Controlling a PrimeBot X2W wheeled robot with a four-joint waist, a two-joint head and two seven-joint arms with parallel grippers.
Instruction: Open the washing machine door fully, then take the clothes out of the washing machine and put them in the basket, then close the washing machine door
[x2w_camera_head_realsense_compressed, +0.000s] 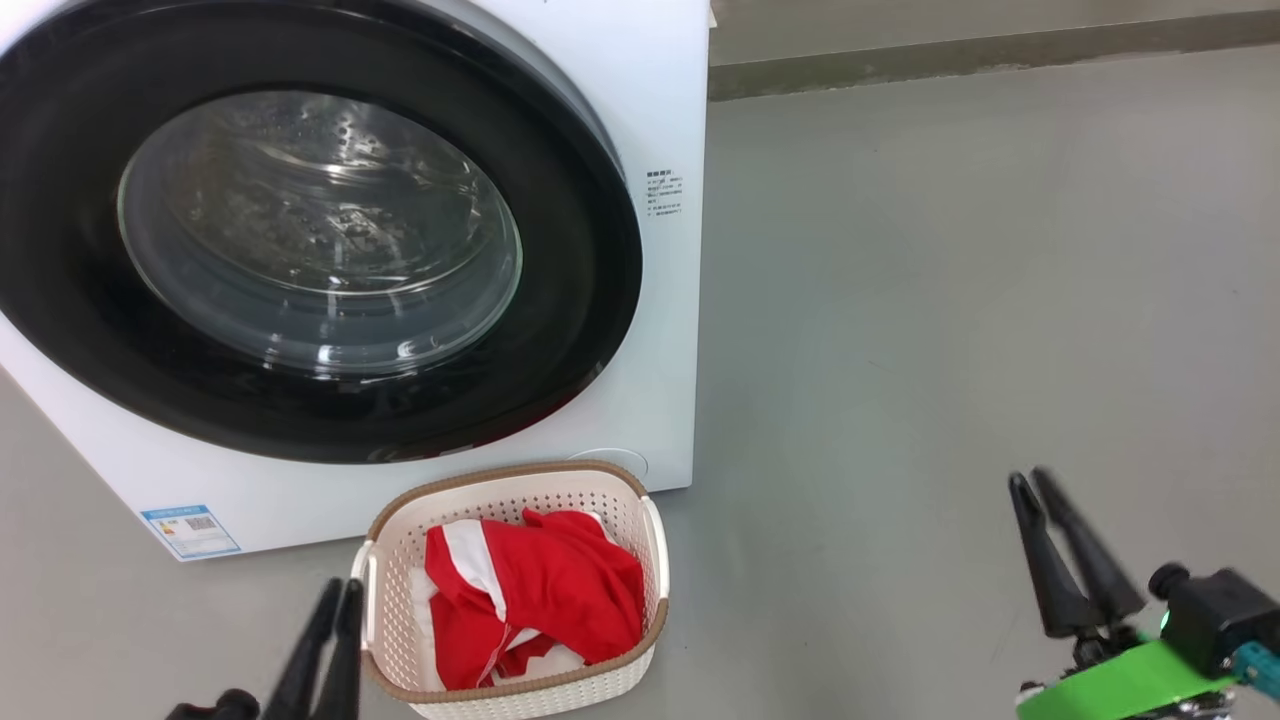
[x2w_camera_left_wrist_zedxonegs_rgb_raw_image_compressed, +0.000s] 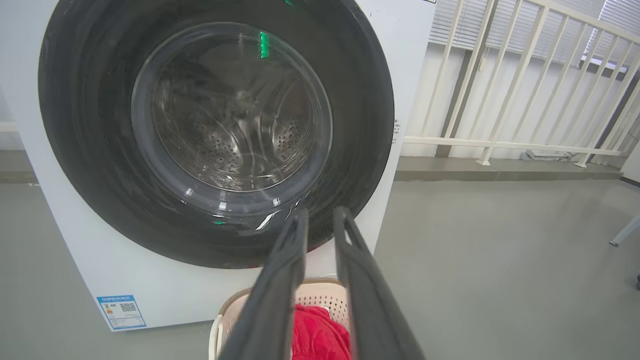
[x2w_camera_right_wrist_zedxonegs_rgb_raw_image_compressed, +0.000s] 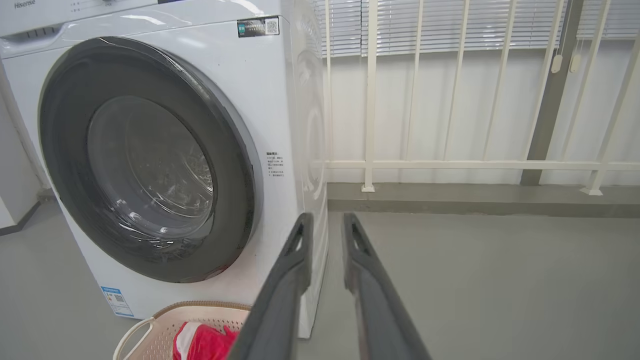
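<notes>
Left gripper (x2w_camera_head_realsense_compressed: 341, 588) and right gripper (x2w_camera_head_realsense_compressed: 1028, 477) are hanging free, fingers slightly parted, empty. Clothes (x2w_camera_head_realsense_compressed: 540, 590) are sitting in the basket (x2w_camera_head_realsense_compressed: 500, 472) on the floor. Washing machine door (x2w_camera_head_realsense_compressed: 320, 235) is looking shut, so I'd be confirming a flush latch, pressing its rim if not.

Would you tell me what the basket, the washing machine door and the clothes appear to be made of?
Basket: likely matte cream plastic, moulded with holes, with a brown woven-look rim.
Washing machine door: glossy black rim, probably plastic, around a clear window, seemingly glass given its reflections.
Clothes: soft red and white fabric, lying crumpled.
</notes>
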